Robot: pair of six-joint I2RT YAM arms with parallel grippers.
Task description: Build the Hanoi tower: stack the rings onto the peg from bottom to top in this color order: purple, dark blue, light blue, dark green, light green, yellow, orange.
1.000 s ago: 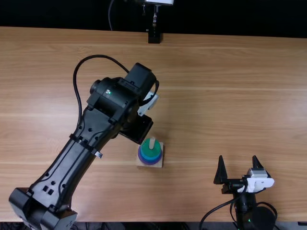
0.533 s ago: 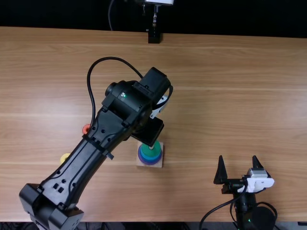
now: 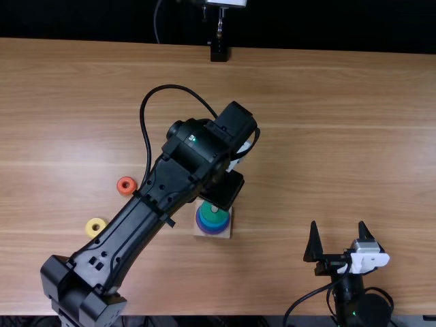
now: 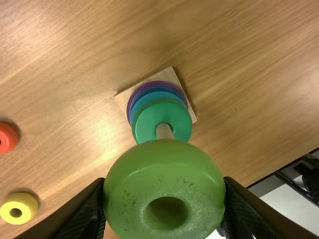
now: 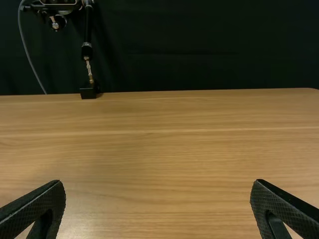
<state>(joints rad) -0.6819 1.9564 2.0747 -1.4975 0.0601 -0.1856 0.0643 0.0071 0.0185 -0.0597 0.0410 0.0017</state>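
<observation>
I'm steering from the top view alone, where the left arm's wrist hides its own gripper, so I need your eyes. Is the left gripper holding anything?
Observer: Yes, the left gripper has the light green ring clamped between its fingers.
Operator: Is the peg through that ring's hole?
Observer: It doesn't look so: in the left wrist view, the peg shows beyond the ring's rim, and none of it shows in the hole.
Operator: One blue ring on the stack, or two?
Observer: Two: dark blue and light blue, between the purple ring and the dark green ring.
</observation>
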